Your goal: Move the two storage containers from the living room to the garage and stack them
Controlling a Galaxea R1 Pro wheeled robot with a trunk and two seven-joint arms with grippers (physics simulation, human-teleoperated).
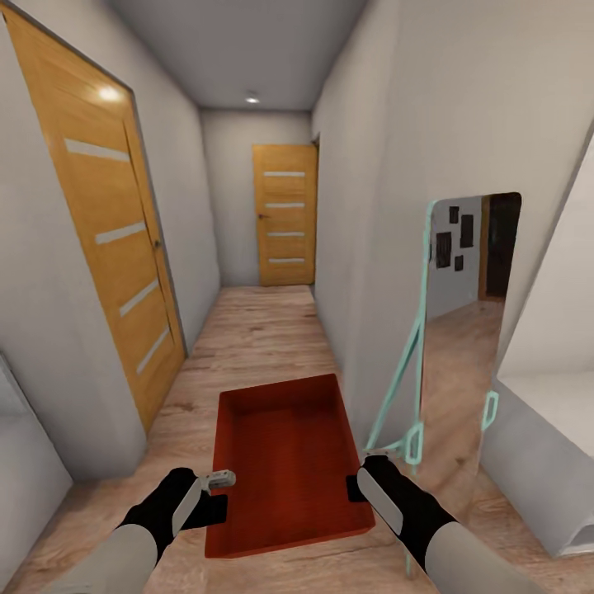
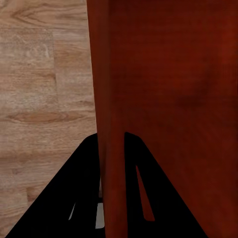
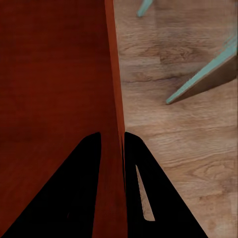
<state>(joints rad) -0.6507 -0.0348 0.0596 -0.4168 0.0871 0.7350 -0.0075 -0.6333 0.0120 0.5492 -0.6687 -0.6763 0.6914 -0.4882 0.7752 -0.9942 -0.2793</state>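
I hold one orange-red storage container (image 1: 285, 462) level in front of me, above the light wood planks of a narrow hallway. My left gripper (image 1: 216, 487) is shut on its left wall, and my right gripper (image 1: 363, 480) is shut on its right wall. In the left wrist view the black fingers pinch the red wall (image 2: 111, 99), with the left gripper (image 2: 111, 136) straddling it. The right wrist view shows the same grip by the right gripper (image 3: 113, 135) on the container's wall (image 3: 115, 89). The bin is empty. The garage is out of view.
The corridor runs ahead to an open wooden door (image 1: 285, 214). Another wooden door (image 1: 107, 239) lines the left wall. A teal-framed standing mirror (image 1: 462, 330) leans close on my right, beside a white cabinet (image 1: 544, 445). A grey block (image 1: 25, 470) sits at my left.
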